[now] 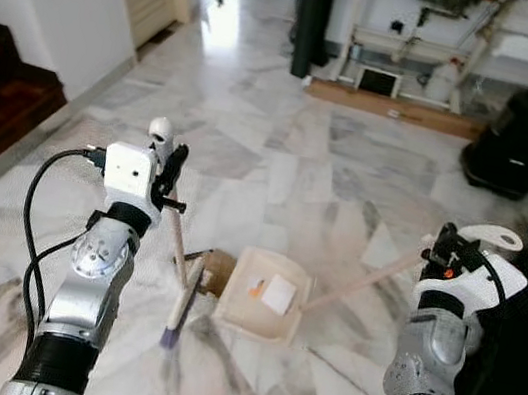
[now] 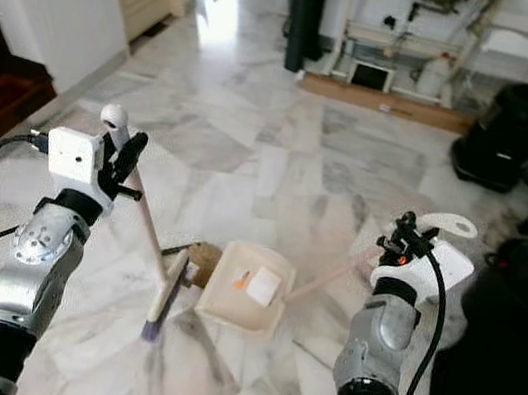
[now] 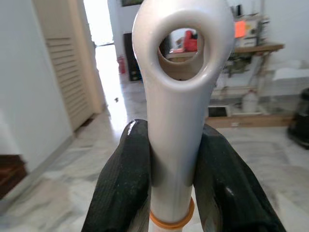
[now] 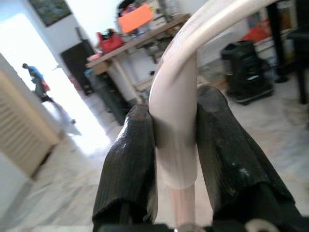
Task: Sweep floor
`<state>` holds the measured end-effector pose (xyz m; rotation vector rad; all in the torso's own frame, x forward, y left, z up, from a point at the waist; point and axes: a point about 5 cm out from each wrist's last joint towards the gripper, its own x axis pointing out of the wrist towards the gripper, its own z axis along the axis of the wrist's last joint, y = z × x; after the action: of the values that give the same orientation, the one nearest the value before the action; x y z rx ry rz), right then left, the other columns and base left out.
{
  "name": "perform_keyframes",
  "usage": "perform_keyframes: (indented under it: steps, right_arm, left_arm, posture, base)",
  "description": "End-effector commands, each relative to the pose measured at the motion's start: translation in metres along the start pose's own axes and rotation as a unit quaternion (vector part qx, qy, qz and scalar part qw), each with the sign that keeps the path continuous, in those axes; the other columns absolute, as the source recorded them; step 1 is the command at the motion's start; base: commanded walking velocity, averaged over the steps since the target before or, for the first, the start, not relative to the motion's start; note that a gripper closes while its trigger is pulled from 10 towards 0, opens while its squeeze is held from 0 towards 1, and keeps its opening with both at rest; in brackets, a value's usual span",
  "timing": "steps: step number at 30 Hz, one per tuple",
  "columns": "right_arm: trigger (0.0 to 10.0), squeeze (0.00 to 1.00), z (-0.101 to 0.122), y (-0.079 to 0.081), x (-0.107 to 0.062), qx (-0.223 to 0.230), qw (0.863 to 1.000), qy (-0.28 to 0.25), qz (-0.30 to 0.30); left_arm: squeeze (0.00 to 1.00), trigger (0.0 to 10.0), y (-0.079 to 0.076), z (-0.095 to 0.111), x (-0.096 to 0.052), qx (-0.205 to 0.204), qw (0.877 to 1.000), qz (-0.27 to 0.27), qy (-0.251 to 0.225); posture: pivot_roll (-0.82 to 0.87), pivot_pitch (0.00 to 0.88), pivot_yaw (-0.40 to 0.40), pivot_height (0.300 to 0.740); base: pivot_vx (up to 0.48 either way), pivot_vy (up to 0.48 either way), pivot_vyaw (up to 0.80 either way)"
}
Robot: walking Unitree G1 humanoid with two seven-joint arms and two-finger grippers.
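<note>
Marble floor (image 1: 280, 160) w/ dustpan (image 1: 261, 309), broom head (image 1: 184, 301), cardboard scrap (image 1: 219, 271).

Silver arms — white wrist boxes, black cables, black fingers (image 3: 123, 188)

Both silver arms raised forward, elbows bent, forearms angled upward. Left gripper (image 1: 170, 164) at robot's left, black fingers (image 3: 126, 179) clamped either side of broom handle (image 3: 176, 106) just below its ring end. Right gripper (image 1: 445, 250) at robot's right, fingers (image 4: 133, 159) pinching dustpan handle (image 4: 176, 130) near curved top.
</note>
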<state>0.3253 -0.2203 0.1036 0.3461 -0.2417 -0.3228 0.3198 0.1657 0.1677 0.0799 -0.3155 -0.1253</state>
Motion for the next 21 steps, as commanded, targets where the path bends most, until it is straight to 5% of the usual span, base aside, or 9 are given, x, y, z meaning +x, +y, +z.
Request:
perform_keyframes:
  steps: [1,21]
  right_arm:
    - [10.0,0.0,0.011,0.0071,0.0046,0.011,1.0,-0.025,0.007]
    - [10.0,0.0,0.0153,0.0119,0.0074,0.011,1.0,-0.022,0.011]
  left_arm:
    - [0.0,10.0,-0.0015,0.0072,0.0019,0.013,1.0,0.001,-0.016]
    - [0.0,10.0,0.0035,-0.0003,0.001,0.025,0.999,0.024,0.004]
  posture:
    - [0.05,0.0,0.062,0.74]
    - [0.05,0.023,0.055,0.74]
  base:
    - [0.0,0.0,0.8]
    - [0.0,0.0,0.8]
